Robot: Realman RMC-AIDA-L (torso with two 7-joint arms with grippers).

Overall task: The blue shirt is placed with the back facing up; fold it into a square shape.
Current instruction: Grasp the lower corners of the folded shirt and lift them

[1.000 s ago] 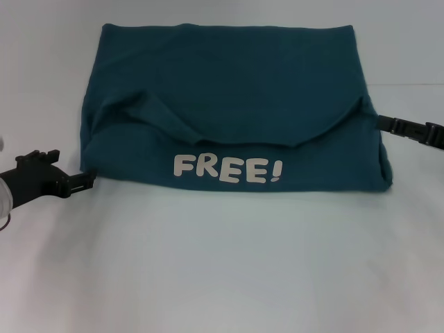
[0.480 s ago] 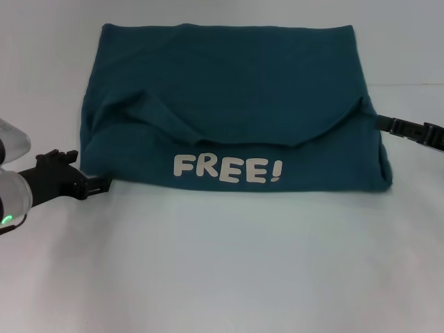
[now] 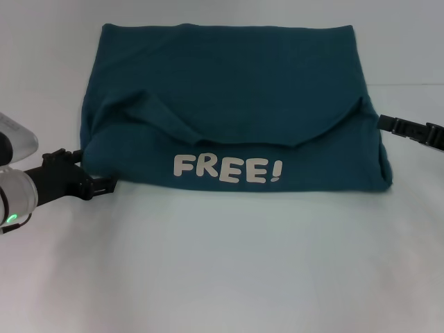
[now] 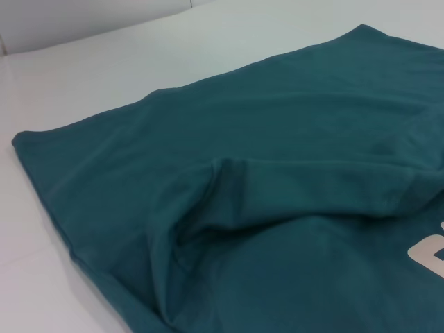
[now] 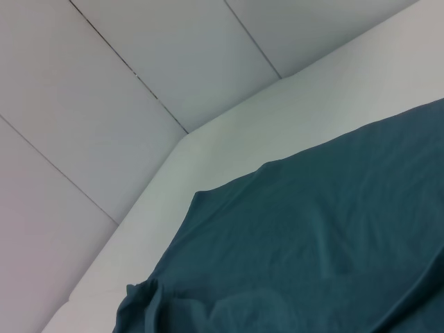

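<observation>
Blue shirt point(image 3: 229, 104) folded on table; left gripper point(image 3: 104, 184) low at near-left corner, right gripper point(image 3: 386, 125) at right edge; jaws' state unclear.

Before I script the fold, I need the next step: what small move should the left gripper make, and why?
Probably ease the left gripper under the blue shirt's near-left corner and close on it: it sits at that hem, while the right gripper is at the opposite edge.
</observation>
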